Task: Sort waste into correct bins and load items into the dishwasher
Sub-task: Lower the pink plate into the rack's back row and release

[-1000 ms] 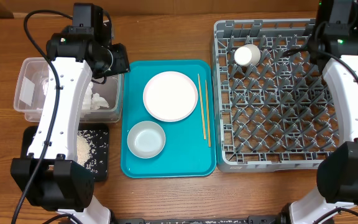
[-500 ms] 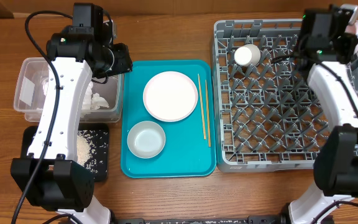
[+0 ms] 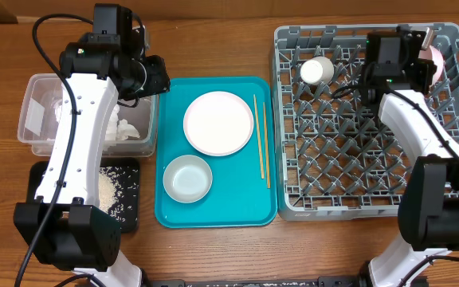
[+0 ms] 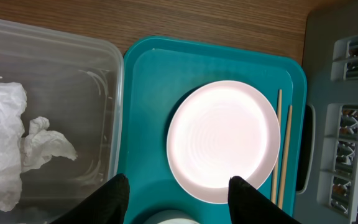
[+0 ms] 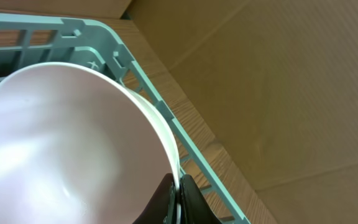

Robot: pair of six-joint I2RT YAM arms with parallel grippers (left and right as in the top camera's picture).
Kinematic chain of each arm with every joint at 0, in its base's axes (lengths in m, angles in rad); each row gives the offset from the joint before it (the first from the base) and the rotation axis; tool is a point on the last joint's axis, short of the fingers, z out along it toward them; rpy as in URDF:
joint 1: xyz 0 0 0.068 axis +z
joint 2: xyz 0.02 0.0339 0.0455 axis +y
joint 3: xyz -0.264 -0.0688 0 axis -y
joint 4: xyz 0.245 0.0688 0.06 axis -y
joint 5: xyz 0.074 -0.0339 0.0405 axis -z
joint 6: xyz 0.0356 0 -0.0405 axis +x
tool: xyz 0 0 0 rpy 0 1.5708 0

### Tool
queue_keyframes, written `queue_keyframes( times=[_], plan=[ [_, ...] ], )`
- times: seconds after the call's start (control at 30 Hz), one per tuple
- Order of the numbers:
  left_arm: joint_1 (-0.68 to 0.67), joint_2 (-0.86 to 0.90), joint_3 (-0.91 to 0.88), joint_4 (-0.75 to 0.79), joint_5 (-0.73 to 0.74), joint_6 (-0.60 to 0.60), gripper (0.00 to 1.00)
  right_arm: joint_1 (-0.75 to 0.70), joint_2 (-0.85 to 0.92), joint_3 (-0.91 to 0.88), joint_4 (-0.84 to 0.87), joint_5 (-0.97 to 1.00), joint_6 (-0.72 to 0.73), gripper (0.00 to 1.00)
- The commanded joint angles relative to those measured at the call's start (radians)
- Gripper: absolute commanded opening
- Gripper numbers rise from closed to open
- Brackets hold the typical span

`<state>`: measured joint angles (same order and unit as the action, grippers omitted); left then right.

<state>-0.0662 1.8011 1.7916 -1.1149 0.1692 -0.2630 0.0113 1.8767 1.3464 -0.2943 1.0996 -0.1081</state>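
Observation:
My right gripper (image 3: 417,49) (image 5: 178,186) is shut on the rim of the pink bowl (image 3: 434,57) (image 5: 61,143) and holds it tilted over the back right corner of the grey dish rack (image 3: 357,203) (image 5: 148,93). A cream cup (image 3: 317,70) lies in the rack's back left. My left gripper (image 3: 145,80) (image 4: 179,193) is open and empty above the far left of the teal tray (image 3: 174,214) (image 4: 148,112). The tray holds the plate (image 3: 218,122) (image 4: 224,140), the grey-blue bowl (image 3: 187,178) and two chopsticks (image 3: 261,139) (image 4: 280,149).
The clear tub (image 3: 30,80) (image 4: 73,62) at the left holds crumpled white napkin (image 3: 126,127) (image 4: 5,143). The black tray (image 3: 130,217) in front of it holds white rice (image 3: 110,187). The left arm reaches over both bins.
My right arm has come down with the pink bowl over the rack's back right corner. The left arm has not moved.

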Motion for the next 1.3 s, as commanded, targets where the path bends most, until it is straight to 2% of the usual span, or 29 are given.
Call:
queue_keyframes(
  times=[0.0, 0.27, 0.37, 0.6, 0.87, 0.97, 1.13, 1.27],
  plan=[
    [-0.006, 0.003, 0.005, 0.0, 0.012, -0.013, 0.54, 0.032, 0.0, -0.005, -0.007, -0.027, 0.003, 0.04],
    [-0.006, 0.003, 0.005, -0.001, 0.012, -0.012, 0.54, 0.069, 0.0, -0.006, -0.053, -0.021, 0.003, 0.04],
    [-0.006, 0.003, 0.005, -0.003, 0.011, -0.006, 0.53, 0.07, 0.0, -0.005, -0.009, 0.045, -0.013, 0.04],
    [-0.006, 0.003, 0.005, -0.005, 0.011, -0.006, 0.53, 0.059, 0.0, -0.005, 0.29, 0.056, -0.394, 0.04],
    [-0.006, 0.003, 0.005, -0.014, 0.011, -0.001, 0.53, 0.053, 0.055, -0.018, 0.285, 0.061, -0.43, 0.04],
    [-0.006, 0.003, 0.005, -0.014, 0.011, 0.005, 0.53, 0.048, 0.097, -0.018, 0.338, 0.11, -0.484, 0.04],
    [-0.006, 0.003, 0.005, -0.016, 0.012, 0.005, 0.53, 0.048, 0.138, -0.018, 0.423, 0.114, -0.654, 0.04],
    [-0.006, 0.003, 0.005, -0.018, 0.011, 0.005, 0.53, 0.048, 0.14, -0.018, 0.416, 0.113, -0.671, 0.06]
  ],
)
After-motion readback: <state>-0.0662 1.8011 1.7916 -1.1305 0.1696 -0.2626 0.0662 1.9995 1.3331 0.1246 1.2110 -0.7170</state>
